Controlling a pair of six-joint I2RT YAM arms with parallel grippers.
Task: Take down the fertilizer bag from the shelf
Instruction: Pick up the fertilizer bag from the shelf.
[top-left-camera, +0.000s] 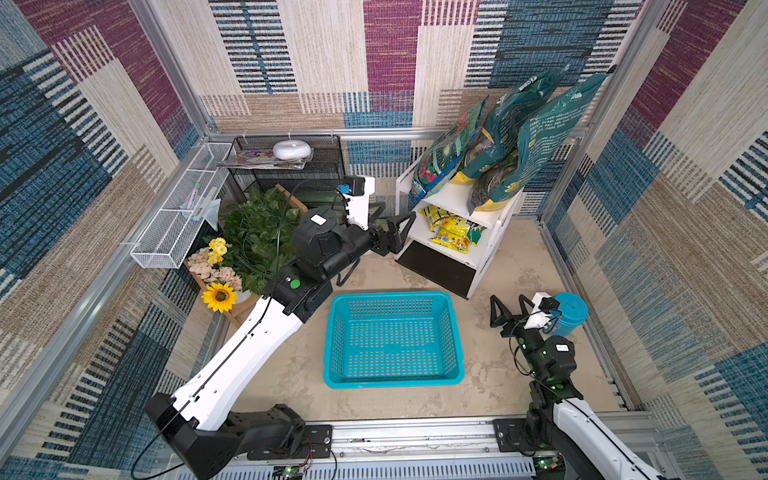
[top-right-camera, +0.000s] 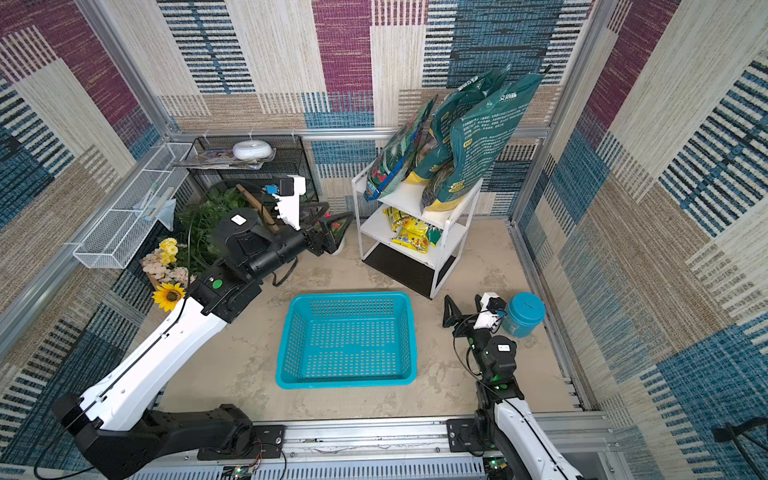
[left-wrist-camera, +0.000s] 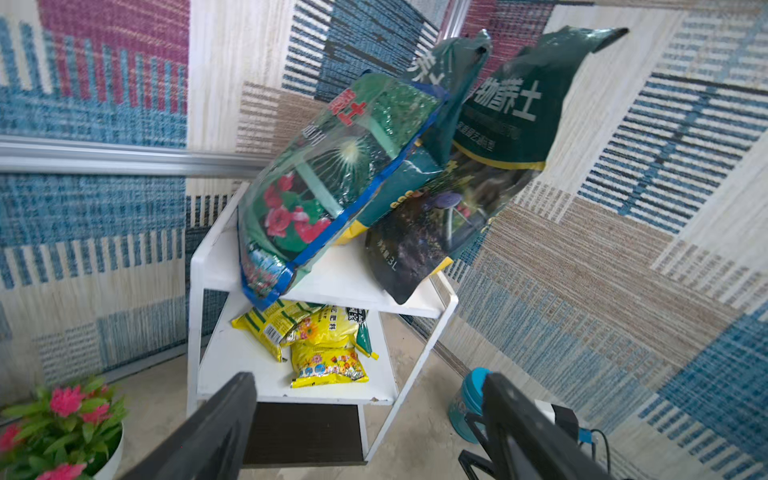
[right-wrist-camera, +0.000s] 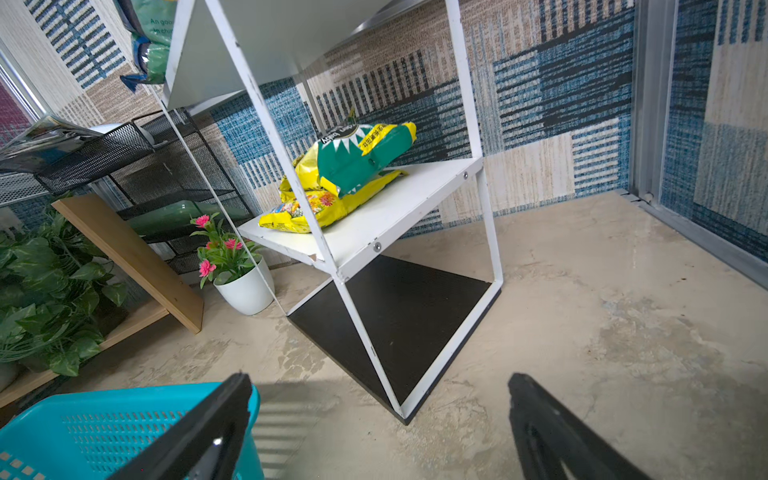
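Observation:
The white shelf (top-left-camera: 451, 193) (top-right-camera: 405, 197) stands at the back right on its black base panel. Three big green bags (top-left-camera: 440, 158) (left-wrist-camera: 332, 178) lean together on its top board. On the lower board (left-wrist-camera: 237, 361) (right-wrist-camera: 395, 208) lie small yellow bags; the front one is a flower-printed fertilizer bag (top-left-camera: 451, 239) (top-right-camera: 411, 241) (left-wrist-camera: 328, 361) (right-wrist-camera: 299, 212). My left gripper (top-left-camera: 395, 216) (top-right-camera: 336, 216) (left-wrist-camera: 368, 382) hangs open well above the height of that lower board, still a way off to the shelf's front left, holding nothing. My right gripper (top-left-camera: 508, 301) (top-right-camera: 461, 303) (right-wrist-camera: 378, 382) is open and low near the shelf's base corner.
A teal plastic basket (top-left-camera: 390, 296) sits mid-floor between the arms. A blue canister (top-left-camera: 571, 311) stands beside the right wrist. At the back left are a black wire rack (top-left-camera: 291, 166), a white wire basket (top-left-camera: 178, 212), leafy plants (top-left-camera: 257, 232) and a potted pink flower (right-wrist-camera: 241, 270).

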